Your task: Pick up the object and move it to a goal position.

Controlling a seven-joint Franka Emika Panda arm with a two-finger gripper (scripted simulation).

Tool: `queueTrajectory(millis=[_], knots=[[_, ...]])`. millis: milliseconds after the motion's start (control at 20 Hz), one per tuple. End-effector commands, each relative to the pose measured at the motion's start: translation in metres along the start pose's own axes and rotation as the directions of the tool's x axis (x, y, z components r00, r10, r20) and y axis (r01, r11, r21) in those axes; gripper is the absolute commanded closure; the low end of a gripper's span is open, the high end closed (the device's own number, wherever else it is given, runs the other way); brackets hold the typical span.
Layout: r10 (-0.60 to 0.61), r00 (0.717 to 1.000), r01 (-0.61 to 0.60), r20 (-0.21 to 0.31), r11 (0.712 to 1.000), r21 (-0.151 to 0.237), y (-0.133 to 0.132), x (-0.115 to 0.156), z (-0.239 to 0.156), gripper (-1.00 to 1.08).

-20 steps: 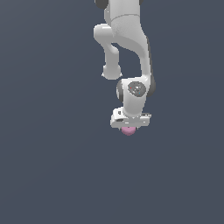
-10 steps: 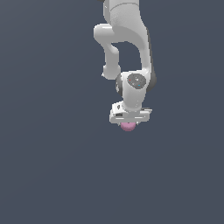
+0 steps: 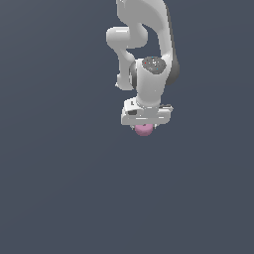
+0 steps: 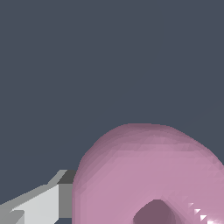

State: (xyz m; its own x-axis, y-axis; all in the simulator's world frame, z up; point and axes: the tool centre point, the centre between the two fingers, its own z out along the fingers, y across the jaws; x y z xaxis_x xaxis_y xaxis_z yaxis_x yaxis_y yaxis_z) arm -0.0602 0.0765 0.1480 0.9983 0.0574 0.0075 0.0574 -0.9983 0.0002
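Note:
The object point(image 3: 144, 130) is a small pink rounded lump, peeking out from under the white hand of the arm in the exterior view. My gripper point(image 3: 144, 126) is shut on it, and the hand hides the fingers there. The wrist view's lower right is filled by the pink object point(image 4: 148, 170), its dimple toward the camera. One pale grey finger point(image 4: 43, 203) presses against its side. The other finger is out of frame.
A plain dark grey floor point(image 3: 59, 188) lies all around. The white arm's links point(image 3: 149, 30) rise toward the exterior view's top. No other objects or goal marker show.
The gripper and the pink object in it have moved together toward the exterior view's top, and the wrist has swung slightly.

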Motion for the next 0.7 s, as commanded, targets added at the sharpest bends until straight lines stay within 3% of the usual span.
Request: queueTrajectory(millis=[0,650], knots=[[0.000,1.000,0.000,0.000,1.000,0.000,0.003,-0.008,-0.023,1.08],[-0.001,1.000,0.001,0.003,1.000,0.002,0.022,-0.050,-0.156,1.08]])
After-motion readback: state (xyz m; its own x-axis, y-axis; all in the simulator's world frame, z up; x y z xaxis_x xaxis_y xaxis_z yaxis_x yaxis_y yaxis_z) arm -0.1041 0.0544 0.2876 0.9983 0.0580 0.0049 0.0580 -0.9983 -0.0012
